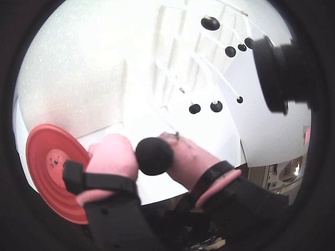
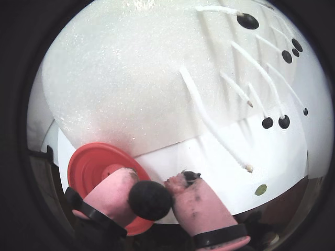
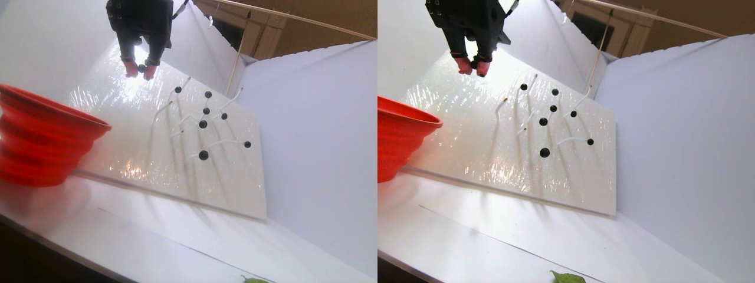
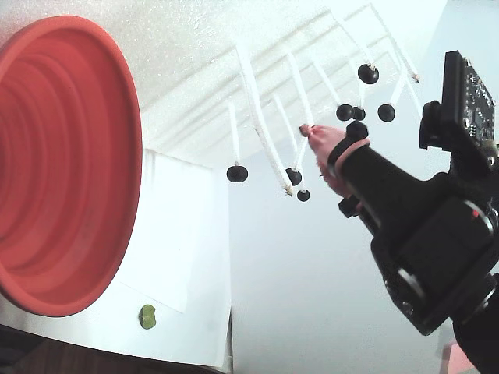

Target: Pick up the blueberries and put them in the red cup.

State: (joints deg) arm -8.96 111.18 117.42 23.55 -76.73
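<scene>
1. One dark round berry [image 1: 154, 156] is held between the two pink-tipped jaws of the gripper [image 1: 152, 157], which are closed onto it from either side; the same is seen in another wrist view, where the held berry [image 2: 149, 200] sits between the pink fingertips [image 2: 194, 206].
2. In the stereo pair view the gripper [image 3: 140, 69] is seen hanging above the glossy white board [image 3: 236, 183], with the small dark ball pinched at its tips.
3. The red cup [image 1: 49, 170] is seen just beside the jaws at the left in a wrist view, partly covered by the left finger; in the other wrist view the red cup [image 2: 91, 164] lies behind and left of the jaws, and the held berry overlaps its rim in the picture.
4. The remaining blueberries [image 1: 210, 23] are seen well apart from the jaws, at the upper right of the wrist view, each at the end of a thin white stem on the board.
5. In the stereo pair view these blueberries [image 3: 203, 124] are scattered over the middle of the tilted board, to the right of the red cup [image 3: 41, 141], which stands on the white worktop [image 3: 147, 236].
6. In the fixed view the red cup [image 4: 66, 164] fills the left side, and a small green lump [image 4: 147, 316] lies on the worktop below it.
</scene>
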